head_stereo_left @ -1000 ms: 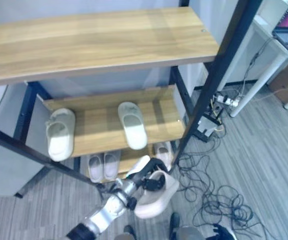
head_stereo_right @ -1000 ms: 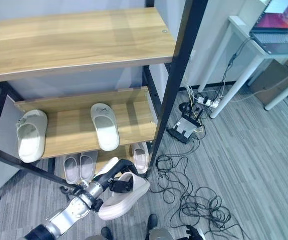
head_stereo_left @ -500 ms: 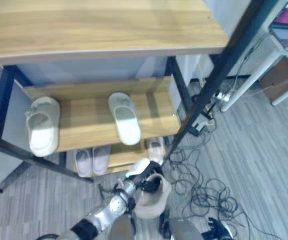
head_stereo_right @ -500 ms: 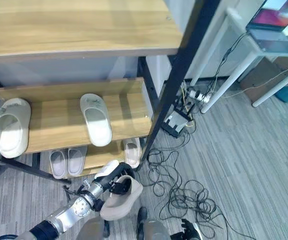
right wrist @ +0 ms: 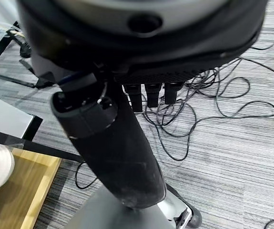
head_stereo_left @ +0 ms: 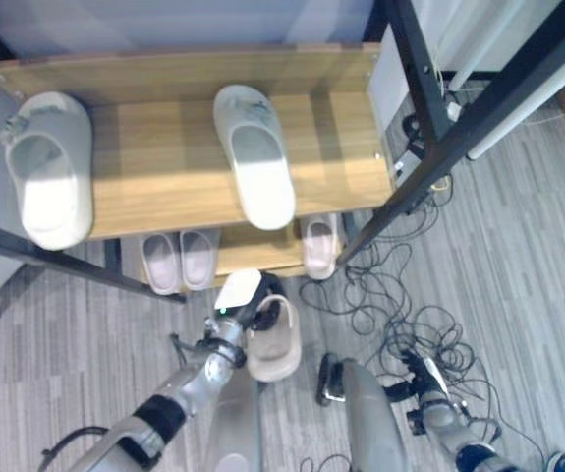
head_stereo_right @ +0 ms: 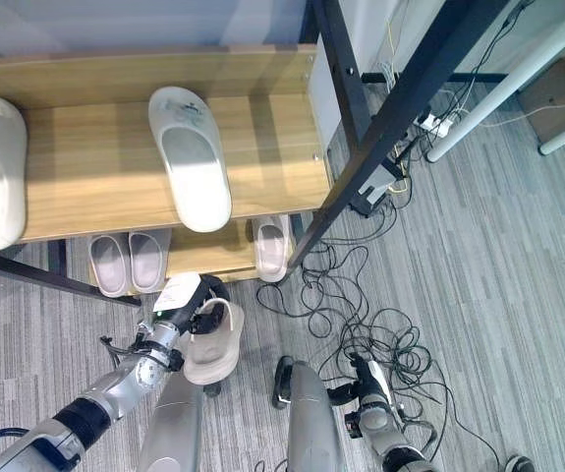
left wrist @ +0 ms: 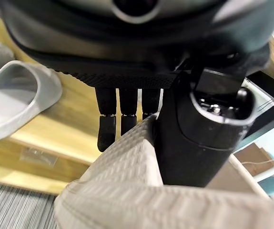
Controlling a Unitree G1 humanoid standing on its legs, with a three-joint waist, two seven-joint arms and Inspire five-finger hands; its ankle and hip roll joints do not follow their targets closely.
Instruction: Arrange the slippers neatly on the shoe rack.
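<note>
The left hand's fingers [left wrist: 109, 125] and thumb are curled round the strap of a beige slipper [head_stereo_left: 274, 343], pinching it so the slipper hangs from the left hand [head_stereo_left: 244, 300] above the grey floor [head_stereo_left: 46, 344], just in front of the shoe rack [head_stereo_left: 164, 177]. Past the fingers, on the lowest shelf, stands a pale pair of slippers [head_stereo_left: 172, 263] side by side, and to their right a single small slipper [head_stereo_left: 319, 246]. Above these, on the middle shelf, a white slipper [head_stereo_left: 254, 153] lies near the centre and a larger cream slipper [head_stereo_left: 46, 167] well apart at the left end. The right hand [right wrist: 148, 93] hangs over tangled cables [head_stereo_right: 380, 334] on the floor, its fingers straight and holding nothing.
</note>
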